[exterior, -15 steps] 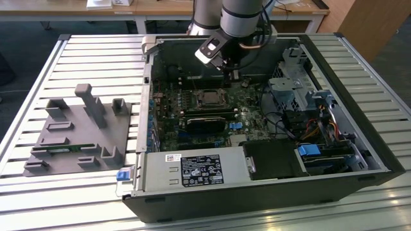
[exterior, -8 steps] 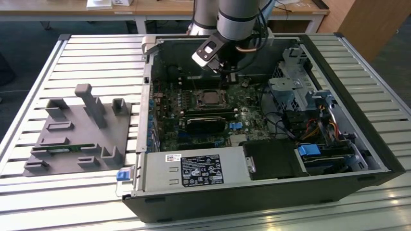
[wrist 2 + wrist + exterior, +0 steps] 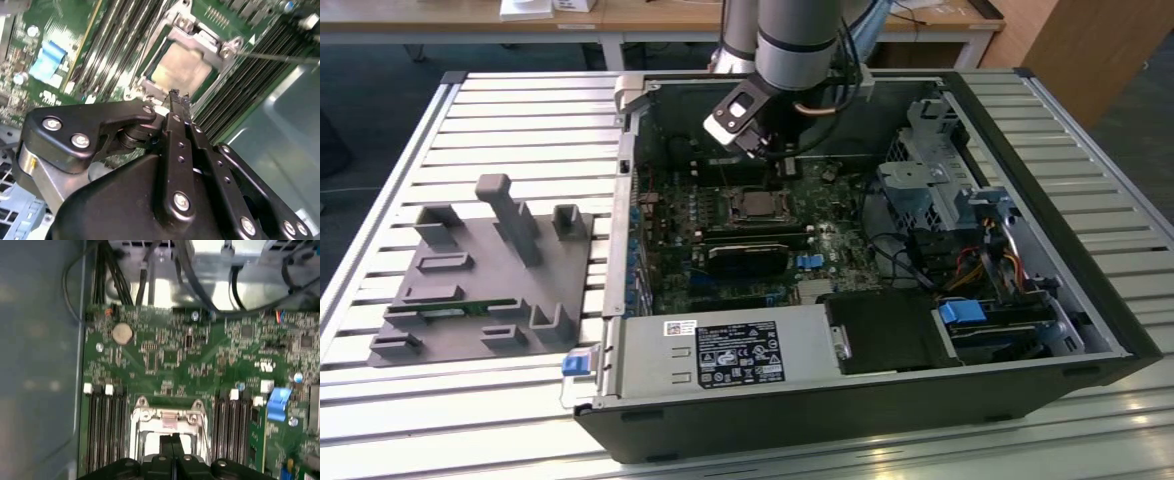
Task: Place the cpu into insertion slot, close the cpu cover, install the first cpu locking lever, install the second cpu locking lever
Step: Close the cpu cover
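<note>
The cpu (image 3: 181,69) shows its pale tan face inside the insertion slot (image 3: 754,206) on the green board. Over it lies the cpu cover (image 3: 201,41), a silvery frame that looks flat around the chip; the first wrist view also has the cpu cover (image 3: 167,415). A thin silver lever rod (image 3: 280,57) sticks out from the socket's corner. My gripper (image 3: 175,96) hangs just above the socket's edge, fingers shut together with nothing between them. The black tips of the gripper (image 3: 172,441) cover part of the chip in the first wrist view. In the exterior view the gripper (image 3: 782,165) is slightly behind the socket.
Memory slots (image 3: 105,430) flank the socket on both sides. A long black card (image 3: 747,252) lies just in front of it. The drive cage with cables (image 3: 947,195) stands to the exterior view's right, and a grey fixture block (image 3: 480,270) sits outside the case on the left.
</note>
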You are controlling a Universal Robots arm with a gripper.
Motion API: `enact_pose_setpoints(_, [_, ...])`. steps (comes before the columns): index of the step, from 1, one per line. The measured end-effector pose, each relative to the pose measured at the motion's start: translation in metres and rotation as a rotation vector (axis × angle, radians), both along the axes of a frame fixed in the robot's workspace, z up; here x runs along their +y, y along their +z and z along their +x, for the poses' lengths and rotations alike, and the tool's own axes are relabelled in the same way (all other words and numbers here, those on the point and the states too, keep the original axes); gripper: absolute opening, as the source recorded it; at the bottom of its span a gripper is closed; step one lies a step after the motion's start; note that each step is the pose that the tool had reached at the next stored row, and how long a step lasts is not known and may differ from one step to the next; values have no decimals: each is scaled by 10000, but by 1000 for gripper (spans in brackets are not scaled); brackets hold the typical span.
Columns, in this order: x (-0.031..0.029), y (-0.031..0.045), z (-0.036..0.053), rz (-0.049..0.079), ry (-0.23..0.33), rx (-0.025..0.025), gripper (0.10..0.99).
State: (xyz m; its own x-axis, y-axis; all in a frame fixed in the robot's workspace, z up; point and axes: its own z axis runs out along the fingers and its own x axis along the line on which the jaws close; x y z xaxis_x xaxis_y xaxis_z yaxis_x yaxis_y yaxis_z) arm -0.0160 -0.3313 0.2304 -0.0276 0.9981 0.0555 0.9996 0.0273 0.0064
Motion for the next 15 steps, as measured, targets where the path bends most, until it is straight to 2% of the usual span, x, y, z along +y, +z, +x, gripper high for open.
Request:
enact_pose_setpoints(6, [1, -105, -73, 1, 0, 0, 106])
enact_pose_setpoints(15, [1, -177, -227, -1, 0, 1, 106])
